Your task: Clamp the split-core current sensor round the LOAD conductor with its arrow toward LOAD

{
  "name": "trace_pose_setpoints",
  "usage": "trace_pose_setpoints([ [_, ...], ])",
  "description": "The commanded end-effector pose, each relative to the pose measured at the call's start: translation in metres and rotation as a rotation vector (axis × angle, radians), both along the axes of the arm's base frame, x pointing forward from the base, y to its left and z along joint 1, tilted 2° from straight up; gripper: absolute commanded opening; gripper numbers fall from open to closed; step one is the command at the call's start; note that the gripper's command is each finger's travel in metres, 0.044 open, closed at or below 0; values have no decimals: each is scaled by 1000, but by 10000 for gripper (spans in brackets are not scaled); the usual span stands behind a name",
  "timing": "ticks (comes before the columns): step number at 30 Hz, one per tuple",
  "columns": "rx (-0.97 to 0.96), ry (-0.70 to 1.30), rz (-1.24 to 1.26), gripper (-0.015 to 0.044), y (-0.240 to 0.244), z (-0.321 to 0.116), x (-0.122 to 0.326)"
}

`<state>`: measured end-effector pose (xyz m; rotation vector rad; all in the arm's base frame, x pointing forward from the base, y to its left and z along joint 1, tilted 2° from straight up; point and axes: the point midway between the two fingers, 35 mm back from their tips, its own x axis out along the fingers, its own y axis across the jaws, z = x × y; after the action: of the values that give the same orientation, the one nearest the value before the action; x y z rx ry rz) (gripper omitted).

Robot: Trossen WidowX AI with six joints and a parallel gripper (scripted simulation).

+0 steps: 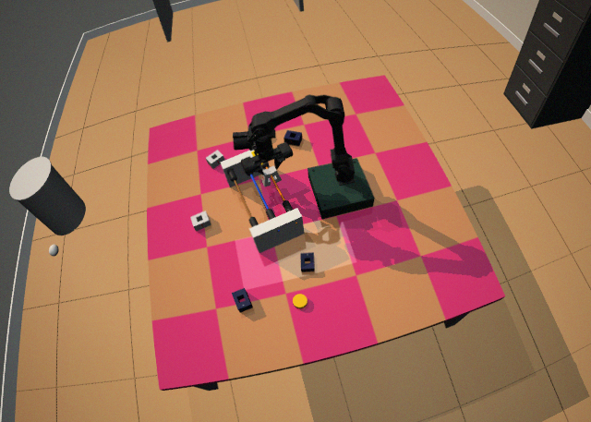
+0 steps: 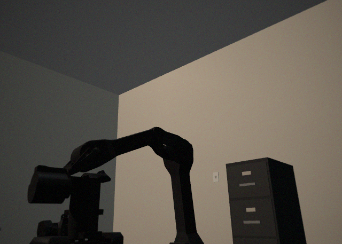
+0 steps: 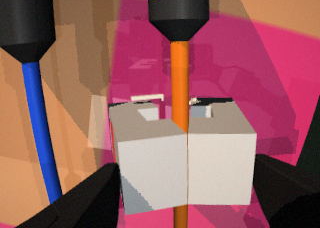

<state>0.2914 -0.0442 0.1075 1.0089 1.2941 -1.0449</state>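
Seemingly, the sensor (image 1: 271,175) (image 3: 220,168) sits still partly open around the orange conductor (image 1: 277,186) (image 3: 179,83), clamped between the end effector's (image 3: 187,175) fingers; arrow direction can't be confirmed, and latching and release remain.

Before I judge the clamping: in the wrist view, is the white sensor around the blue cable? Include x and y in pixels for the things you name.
No, the white sensor (image 1: 271,175) (image 3: 220,168) sits around the orange cable (image 1: 277,185) (image 3: 179,83), apart from the blue cable (image 1: 259,196) (image 3: 39,118).
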Motion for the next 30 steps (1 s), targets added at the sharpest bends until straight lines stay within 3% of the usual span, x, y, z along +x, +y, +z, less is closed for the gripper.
trace_pose_setpoints([
  [1, 0, 0, 0, 341, 0, 1, 0],
  [5, 0, 0, 0, 440, 0, 1, 0],
  [12, 0, 0, 0, 440, 0, 1, 0],
  [17, -3, 33, -2, 440, 1, -35, -1],
  [30, -3, 33, -2, 440, 1, -47, -1],
])
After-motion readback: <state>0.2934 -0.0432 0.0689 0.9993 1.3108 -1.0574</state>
